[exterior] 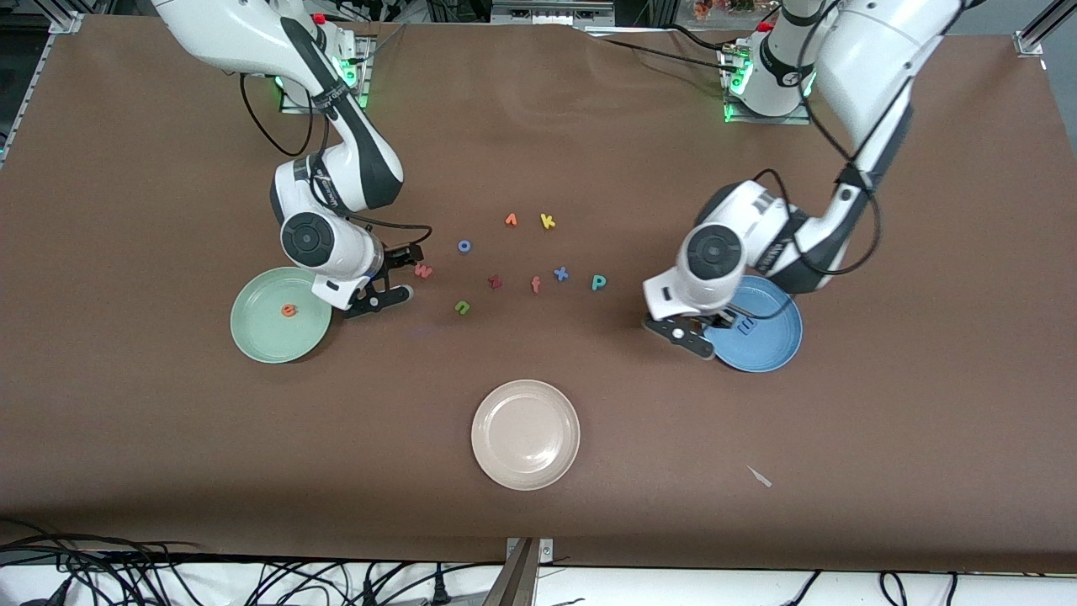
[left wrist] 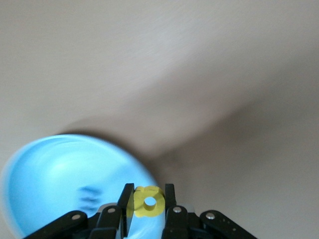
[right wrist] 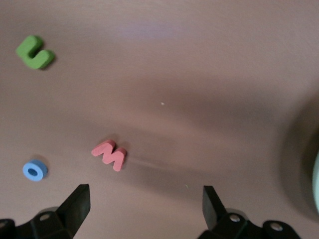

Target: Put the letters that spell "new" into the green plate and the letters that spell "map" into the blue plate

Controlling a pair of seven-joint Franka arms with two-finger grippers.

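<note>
Nearest the camera sits a beige plate point(exterior: 525, 434). Left gripper point(left wrist: 149, 201), clamped on the yellow "a" point(left wrist: 148, 201), hangs over the blue plate point(exterior: 770, 345); it should release low, above bare plate. Right gripper point(exterior: 402, 271), jaws spread, hovers near the "w" point(exterior: 423, 270).

Brown-covered table point(exterior: 538, 126), cables point(exterior: 168, 581) beneath.

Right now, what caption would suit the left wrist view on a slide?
Left gripper shut on the yellow "a", held over the blue plate, where the blue "m" already lies.
</note>
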